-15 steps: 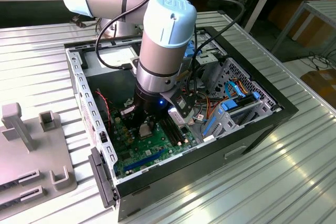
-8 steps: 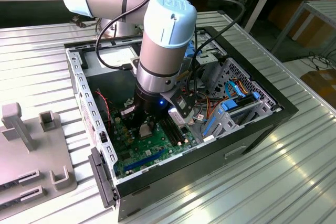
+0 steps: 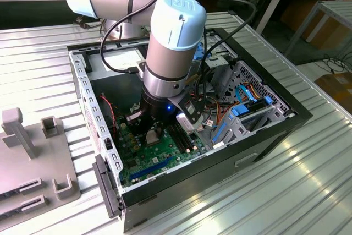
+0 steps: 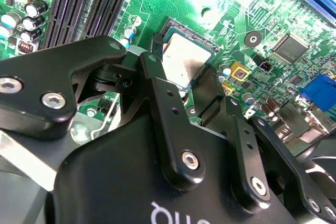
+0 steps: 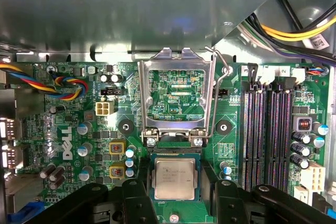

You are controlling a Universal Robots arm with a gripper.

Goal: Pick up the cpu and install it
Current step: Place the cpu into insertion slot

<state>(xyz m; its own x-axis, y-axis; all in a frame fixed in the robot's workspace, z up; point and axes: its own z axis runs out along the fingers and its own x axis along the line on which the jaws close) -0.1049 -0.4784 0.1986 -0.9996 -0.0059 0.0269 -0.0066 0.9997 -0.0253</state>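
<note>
- End effector (image 4: 181, 72) hangs low inside the computer case (image 3: 209, 177), with its black linkage on either side of the cpu (image 5: 176, 179) in both wrist views. I cannot tell whether it is clamped on the chip or clear of it.
- The cpu lies flat, silvery top up, within the square socket (image 5: 176, 153) on the green circuit board (image 5: 73, 114). Its edges run parallel to the socket's, and it looks seated or very nearly so.
- The hinged metal frame (image 5: 144, 98) stands swung up off the socket, on the side away from the end effector. I take this to be so the socket lies open from above.
- The case lies on its side on the ribbed tabletop (image 3: 286, 191) with its panel off, which I judge lets the arm (image 3: 170, 53) reach straight down to the board.
- Memory slots (image 5: 268, 129) run alongside the socket, near it but not touching. Coloured wires (image 5: 63, 85) lie on the socket's other side.
- A grey fixture (image 3: 33, 158) sits on the tabletop at about eight o'clock from the case, toward the exterior view's left and well apart from it.
- Writing:
  - fine dark print on the cpu's top
  - white lettering on the board beside the socket and inside the raised frame
  - small numerals at the heads of the memory slots
  - a printed white label on a cable (image 5: 315, 40)
  - part of some white lettering on the end effector's body in the second wrist view
</note>
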